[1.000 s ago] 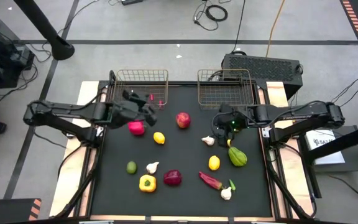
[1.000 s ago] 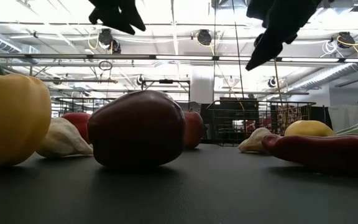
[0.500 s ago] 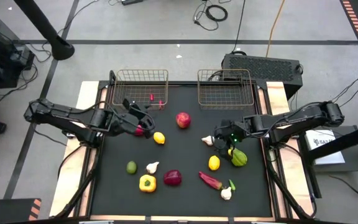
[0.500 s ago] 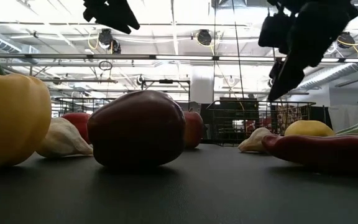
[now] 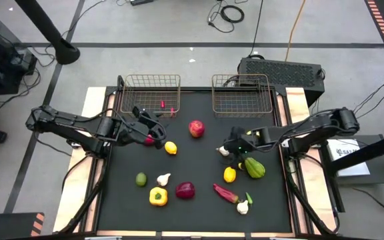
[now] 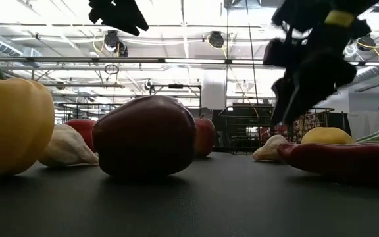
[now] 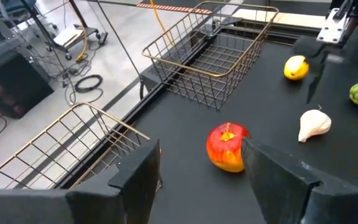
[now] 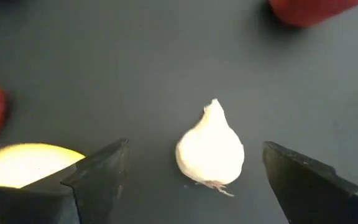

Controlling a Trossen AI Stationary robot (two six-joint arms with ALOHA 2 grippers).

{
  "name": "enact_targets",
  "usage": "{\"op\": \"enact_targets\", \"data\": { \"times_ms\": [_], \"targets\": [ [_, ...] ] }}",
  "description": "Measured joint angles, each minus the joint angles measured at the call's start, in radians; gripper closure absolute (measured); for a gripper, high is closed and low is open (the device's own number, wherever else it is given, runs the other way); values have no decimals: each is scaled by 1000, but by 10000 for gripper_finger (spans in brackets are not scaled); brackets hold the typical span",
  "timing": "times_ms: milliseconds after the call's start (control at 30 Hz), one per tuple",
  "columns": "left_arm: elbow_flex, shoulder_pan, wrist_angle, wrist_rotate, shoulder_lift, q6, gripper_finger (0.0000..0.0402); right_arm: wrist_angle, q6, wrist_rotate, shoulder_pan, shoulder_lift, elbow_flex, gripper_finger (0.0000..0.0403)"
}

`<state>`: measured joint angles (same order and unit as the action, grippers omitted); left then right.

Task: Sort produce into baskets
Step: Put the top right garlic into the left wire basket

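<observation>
- The right gripper (image 8: 191, 186) is hanging with its fingers (image 8: 98, 171) spread wide and holding nothing; a white garlic bulb (image 8: 211, 149) is lying on the black worktop (image 8: 135, 68) straight ahead in the gap between them, not yet touched.
- The garlic bulb's pointed tip is facing away from the fingers and its rooty base toward them, so its long axis is running along the reach, across the line on which the fingers close.
- In the high view the right gripper (image 5: 235, 143) is sitting right over that garlic bulb (image 5: 224, 151), toward the worktop's right side, with a yellow lemon (image 5: 229, 175) and a green pepper (image 5: 254, 167) just beside it, nearer the front edge.
- The right basket (image 5: 242, 94) is standing at the back edge, directly beyond this gripper, with no produce visible in it.
- The left gripper (image 5: 151, 127) is waiting near the left basket (image 5: 151, 92), fingers (image 7: 278, 180) parted around nothing; a red apple (image 7: 228, 145) is lying ahead of them, well apart from the garlic.
- Judging by this, the right arm is by far the nearer one for the garlic.
</observation>
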<state>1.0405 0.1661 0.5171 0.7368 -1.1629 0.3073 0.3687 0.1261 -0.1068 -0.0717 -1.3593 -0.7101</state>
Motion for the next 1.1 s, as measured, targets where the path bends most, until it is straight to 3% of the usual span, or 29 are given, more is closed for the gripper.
{"op": "enact_targets", "data": {
  "times_ms": [400,900,1100],
  "targets": [
    [-1,-1,2,0,-22,-15,169,-62,-46,4,76,-163,0,51],
    [-1,-1,-3,0,-31,-33,169,-58,27,8,90,-172,0,53],
    [-1,-2,-3,0,-31,-32,169,-53,27,62,90,-172,0,116]
  ]
}}
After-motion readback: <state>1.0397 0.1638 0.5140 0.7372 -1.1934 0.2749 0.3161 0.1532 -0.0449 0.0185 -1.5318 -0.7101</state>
